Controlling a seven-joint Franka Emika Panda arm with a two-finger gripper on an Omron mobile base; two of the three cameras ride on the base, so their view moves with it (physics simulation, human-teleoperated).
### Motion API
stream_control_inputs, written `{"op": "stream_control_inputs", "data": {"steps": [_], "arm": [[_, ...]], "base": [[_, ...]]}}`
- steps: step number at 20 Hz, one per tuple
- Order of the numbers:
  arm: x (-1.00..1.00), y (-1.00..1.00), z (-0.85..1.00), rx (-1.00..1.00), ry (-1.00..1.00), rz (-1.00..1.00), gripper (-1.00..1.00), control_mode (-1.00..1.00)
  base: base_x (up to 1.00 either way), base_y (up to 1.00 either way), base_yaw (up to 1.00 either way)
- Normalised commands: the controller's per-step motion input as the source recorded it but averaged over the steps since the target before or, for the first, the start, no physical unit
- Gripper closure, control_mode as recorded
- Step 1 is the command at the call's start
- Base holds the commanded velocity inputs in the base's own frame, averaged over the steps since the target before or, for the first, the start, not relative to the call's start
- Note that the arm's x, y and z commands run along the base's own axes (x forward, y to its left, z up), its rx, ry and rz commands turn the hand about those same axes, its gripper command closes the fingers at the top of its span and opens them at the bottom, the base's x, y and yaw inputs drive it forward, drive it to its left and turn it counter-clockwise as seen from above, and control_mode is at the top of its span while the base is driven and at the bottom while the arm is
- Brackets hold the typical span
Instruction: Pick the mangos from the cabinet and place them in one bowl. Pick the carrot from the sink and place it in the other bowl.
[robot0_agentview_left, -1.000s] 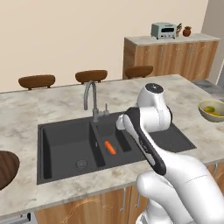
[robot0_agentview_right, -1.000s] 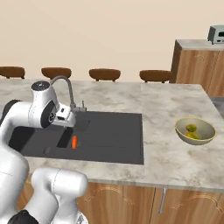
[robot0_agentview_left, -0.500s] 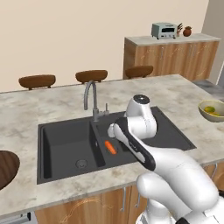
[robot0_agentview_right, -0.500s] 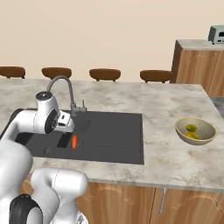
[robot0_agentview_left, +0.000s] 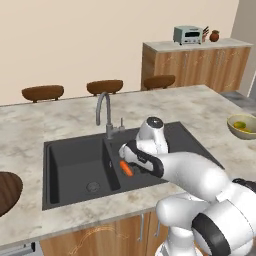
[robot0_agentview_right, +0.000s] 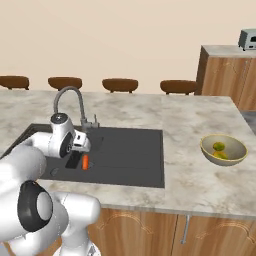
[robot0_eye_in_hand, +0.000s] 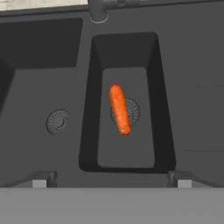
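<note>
A white robot arm reaches down over the dark sink (robot0_agentview_left: 75, 165) at the middle of the picture, its gripper (robot0_eye_in_hand: 111, 179) spread wide and holding nothing, poised above the carrot (robot0_eye_in_hand: 119, 109), which lies in the small inner basin across a drain. At the right edge, the tan bowl (robot0_agentview_right: 223, 150) on the counter already holds 2 mangos (robot0_agentview_right: 218, 150). Judging by this, the mango part looks done, while lifting the carrot and carrying it to the brown bowl remains.

Toaster (robot0_agentview_left: 187, 34) and small brown jar (robot0_agentview_left: 214, 36) on the far counter, three brown stools (robot0_agentview_left: 104, 87) behind the island
</note>
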Motion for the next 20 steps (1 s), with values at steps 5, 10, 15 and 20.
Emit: {"op": "stream_control_inputs", "data": {"steps": [5, 10, 15, 20], "arm": [[0.58, 0.00, -0.21, 0.00, 0.00, 0.03, -1.00, -1.00], [0.28, 0.05, -0.28, -0.01, 0.11, 0.01, -1.00, -1.00], [0.04, 0.08, -0.14, -0.09, 0.06, 0.00, -1.00, -1.00], [0.12, 0.07, -0.34, -0.10, 0.00, 0.00, -1.00, -1.00]], "base": [[0.00, 0.00, 0.00], [0.00, 0.00, 0.00], [0.00, 0.00, 0.00], [0.00, 0.00, 0.00]]}}
